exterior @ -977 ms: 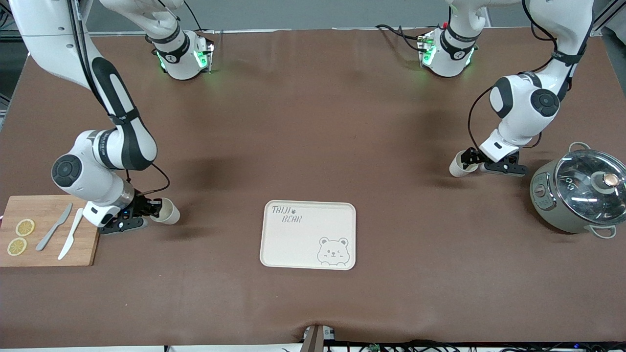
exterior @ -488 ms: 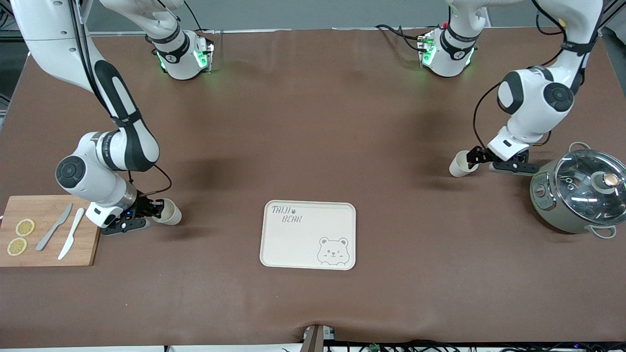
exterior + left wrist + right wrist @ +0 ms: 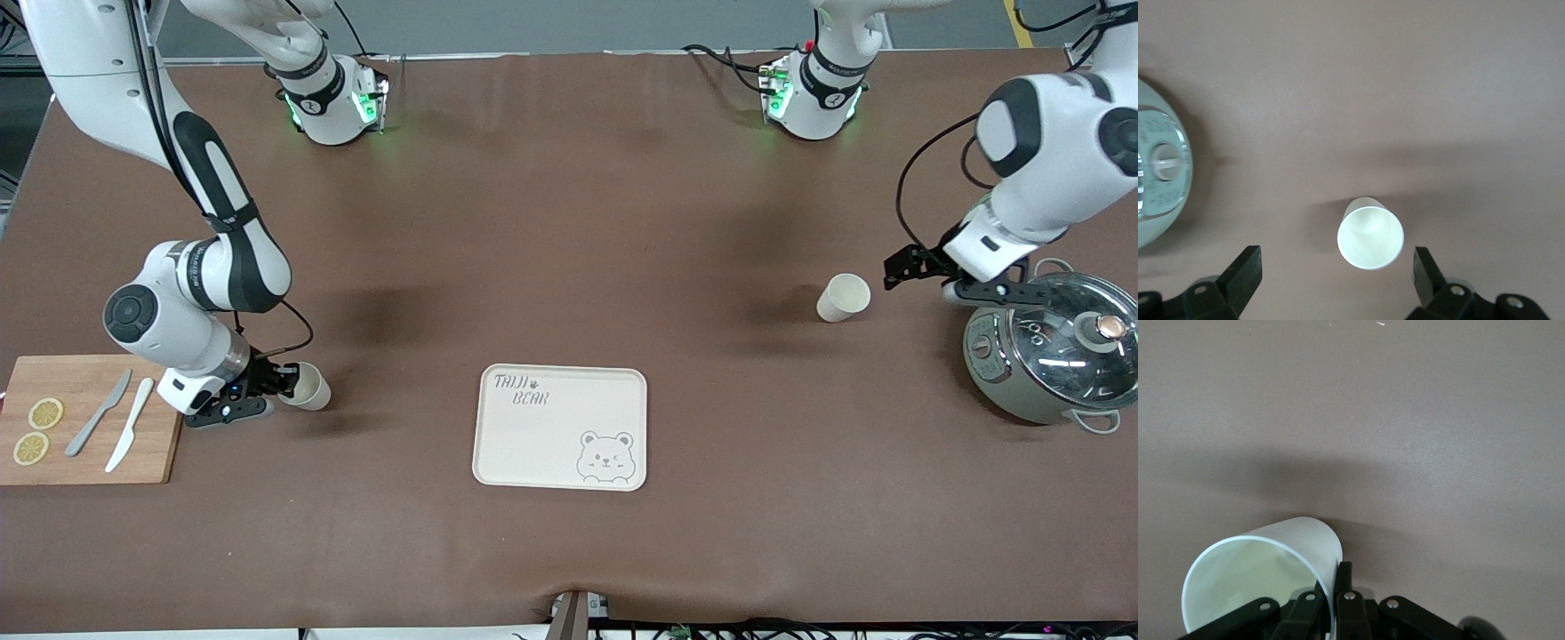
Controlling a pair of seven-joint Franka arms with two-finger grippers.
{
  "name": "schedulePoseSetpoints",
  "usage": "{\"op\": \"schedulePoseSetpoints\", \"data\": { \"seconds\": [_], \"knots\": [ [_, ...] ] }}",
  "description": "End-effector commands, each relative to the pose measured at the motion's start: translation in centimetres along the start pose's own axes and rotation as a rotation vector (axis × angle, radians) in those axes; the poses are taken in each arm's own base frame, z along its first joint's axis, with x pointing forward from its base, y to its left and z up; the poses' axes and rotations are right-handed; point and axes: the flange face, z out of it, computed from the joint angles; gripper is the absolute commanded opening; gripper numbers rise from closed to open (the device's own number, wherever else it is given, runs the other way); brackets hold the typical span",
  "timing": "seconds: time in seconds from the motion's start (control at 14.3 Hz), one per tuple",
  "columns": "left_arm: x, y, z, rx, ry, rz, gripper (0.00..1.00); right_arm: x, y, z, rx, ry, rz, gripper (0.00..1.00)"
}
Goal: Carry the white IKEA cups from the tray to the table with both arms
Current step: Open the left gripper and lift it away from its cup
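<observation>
One white cup [image 3: 843, 297] stands upright on the brown table, toward the left arm's end; it also shows from above in the left wrist view [image 3: 1370, 233]. My left gripper [image 3: 900, 268] is open and empty, raised between that cup and the pot; in its wrist view the left gripper [image 3: 1336, 280] has its fingers [image 3: 1245, 277] wide apart and clear of the cup. My right gripper [image 3: 269, 384] is shut on the rim wall of the second white cup [image 3: 308, 388], standing upright on the table beside the cutting board. In the right wrist view the right gripper [image 3: 1329, 595] pinches that cup [image 3: 1258, 577].
A cream bear-printed tray [image 3: 560, 427] lies at the table's middle, nearer the front camera. A grey pot with a glass lid [image 3: 1053, 347] stands at the left arm's end and shows in the left wrist view [image 3: 1155, 173]. A wooden cutting board [image 3: 84, 418] with two knives and lemon slices lies at the right arm's end.
My left gripper rose away from its cup toward the pot; the cup stays upright on the table. My right gripper barely shifted, its cup still upright.
</observation>
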Motion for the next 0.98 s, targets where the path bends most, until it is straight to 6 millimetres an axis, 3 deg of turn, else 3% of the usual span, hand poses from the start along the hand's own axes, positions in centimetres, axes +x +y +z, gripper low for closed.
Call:
{"op": "schedulePoseSetpoints", "data": {
  "seconds": [0.0,0.21,0.35,0.63,0.91],
  "knots": [
    [2.5,1.0,-4.5,-0.019,-0.003,-0.053,1.00,-0.1,-0.1,-0.1,0.007,0.010,-0.007,0.28],
    [3.9,2.5,-8.2,-0.018,0.005,-0.082,1.00,-0.1,0.0,-0.1,0.007,0.010,-0.004,0.67],
    [4.7,3.3,-10.4,-0.011,-0.009,-0.108,1.00,-0.1,0.0,0.0,0.007,0.008,-0.005,1.00],
    [4.9,5.3,-14.3,0.008,-0.019,-0.116,1.00,0.1,0.2,-0.5,0.008,0.012,0.003,1.00],
    [5.0,8.1,-17.9,0.010,0.009,-0.145,1.00,0.9,0.6,-2.4,0.019,-0.015,0.007,1.00]
  ]
}}
